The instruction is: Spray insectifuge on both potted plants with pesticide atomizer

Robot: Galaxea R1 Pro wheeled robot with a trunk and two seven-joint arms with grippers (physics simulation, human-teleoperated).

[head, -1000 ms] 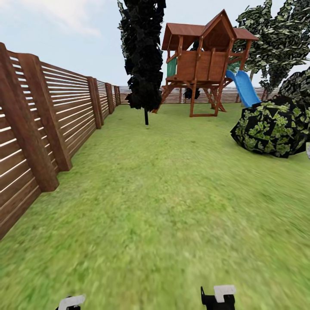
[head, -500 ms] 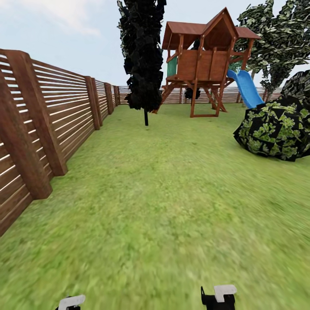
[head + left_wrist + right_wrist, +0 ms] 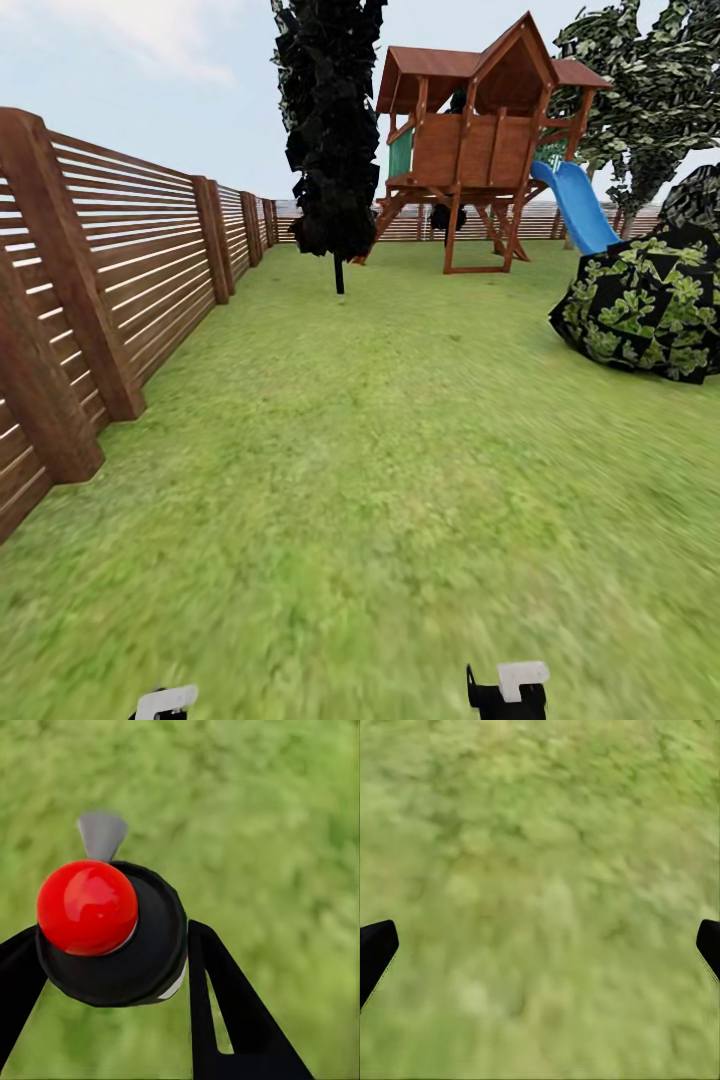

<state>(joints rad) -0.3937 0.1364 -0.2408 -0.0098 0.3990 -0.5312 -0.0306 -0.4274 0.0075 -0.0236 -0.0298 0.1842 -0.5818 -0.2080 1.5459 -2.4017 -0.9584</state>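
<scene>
L tool grips atomizer; trigger points away over grass.

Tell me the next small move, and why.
Probably turn the base rightward to search for the potted plants: the left gripper holds the pesticide atomizer, while ahead lie lawn, a playhouse and, at left, a slat fence.

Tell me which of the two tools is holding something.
The left tool: its black fingers close around a black sprayer head with a red cap. The right tool has its fingers spread wide over bare grass.
</scene>
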